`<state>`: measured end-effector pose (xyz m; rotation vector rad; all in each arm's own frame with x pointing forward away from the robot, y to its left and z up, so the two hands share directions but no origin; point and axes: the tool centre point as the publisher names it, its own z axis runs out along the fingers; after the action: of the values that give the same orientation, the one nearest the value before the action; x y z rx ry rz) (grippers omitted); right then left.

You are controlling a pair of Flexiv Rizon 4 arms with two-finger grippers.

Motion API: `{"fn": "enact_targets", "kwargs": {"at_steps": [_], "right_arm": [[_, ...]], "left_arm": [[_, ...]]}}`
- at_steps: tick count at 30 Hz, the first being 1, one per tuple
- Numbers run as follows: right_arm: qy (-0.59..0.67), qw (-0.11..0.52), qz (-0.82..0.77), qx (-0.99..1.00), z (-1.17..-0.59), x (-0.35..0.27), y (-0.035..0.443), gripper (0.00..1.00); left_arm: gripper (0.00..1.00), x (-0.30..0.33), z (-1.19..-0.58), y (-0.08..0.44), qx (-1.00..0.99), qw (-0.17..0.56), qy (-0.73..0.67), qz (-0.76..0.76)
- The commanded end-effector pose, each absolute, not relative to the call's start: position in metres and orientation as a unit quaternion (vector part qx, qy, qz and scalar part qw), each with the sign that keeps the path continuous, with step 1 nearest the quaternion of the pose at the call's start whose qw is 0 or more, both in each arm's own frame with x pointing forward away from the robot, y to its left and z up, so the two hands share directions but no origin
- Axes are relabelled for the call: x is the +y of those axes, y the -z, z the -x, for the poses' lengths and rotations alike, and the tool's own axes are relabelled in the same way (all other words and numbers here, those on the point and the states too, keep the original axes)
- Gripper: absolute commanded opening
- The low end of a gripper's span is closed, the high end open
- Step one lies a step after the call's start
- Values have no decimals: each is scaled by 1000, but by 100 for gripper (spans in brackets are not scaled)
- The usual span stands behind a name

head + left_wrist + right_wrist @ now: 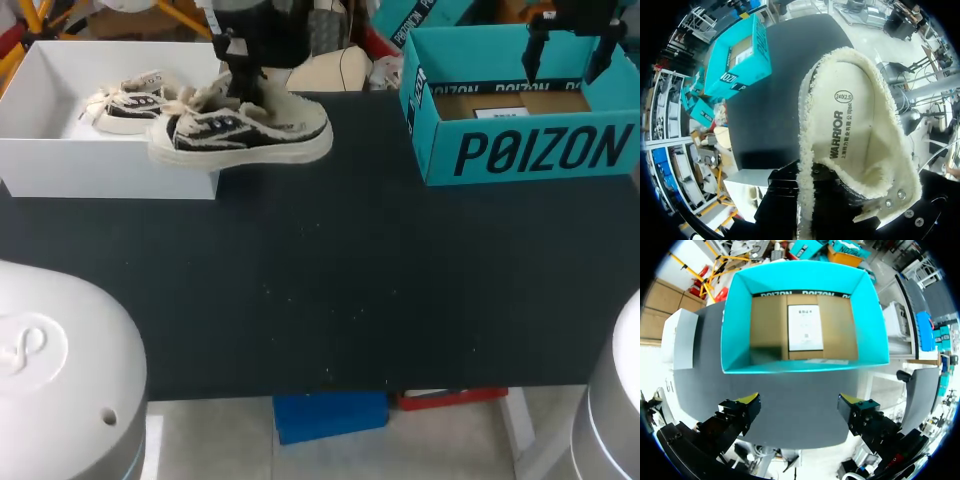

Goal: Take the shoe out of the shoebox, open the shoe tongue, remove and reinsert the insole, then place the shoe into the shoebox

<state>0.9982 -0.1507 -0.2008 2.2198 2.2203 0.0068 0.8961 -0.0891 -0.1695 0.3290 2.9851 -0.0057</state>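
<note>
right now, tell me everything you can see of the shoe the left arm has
The shoe is a low sneaker: black fabric-looking upper with white side stripes, cream fleecy trim and lining, pale sole. The left gripper holds it by the collar, sole down, over the white box's front corner. Inside lies a cream insole with dark print; metal eyelets show beside it.

The head view looks down from above and behind onto the dark table (330, 290), wide enough to take in the white box (60, 160) at far left and the teal box (530, 150) at far right. The left wrist view sits very close over the shoe (855, 135), facing into its opening, with the teal box beyond. The right wrist view hangs near above the teal box, facing down into it. All three views share that box.
</note>
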Motion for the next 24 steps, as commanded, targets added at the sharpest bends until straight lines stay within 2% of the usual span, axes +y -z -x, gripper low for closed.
{"fn": "enact_targets", "kwargs": {"at_steps": [1,12,24], "right_arm": [[-1,1,-707,707,-999,-150,200,100],[-1,1,-707,707,-999,-150,200,100],[-1,1,-707,707,-999,-150,200,100]], "left_arm": [[0,-120,-880,206,991,58,-45,-109],[0,-165,-883,293,995,2,-46,-90],[0,-199,-881,366,994,-8,-59,-92]]}}
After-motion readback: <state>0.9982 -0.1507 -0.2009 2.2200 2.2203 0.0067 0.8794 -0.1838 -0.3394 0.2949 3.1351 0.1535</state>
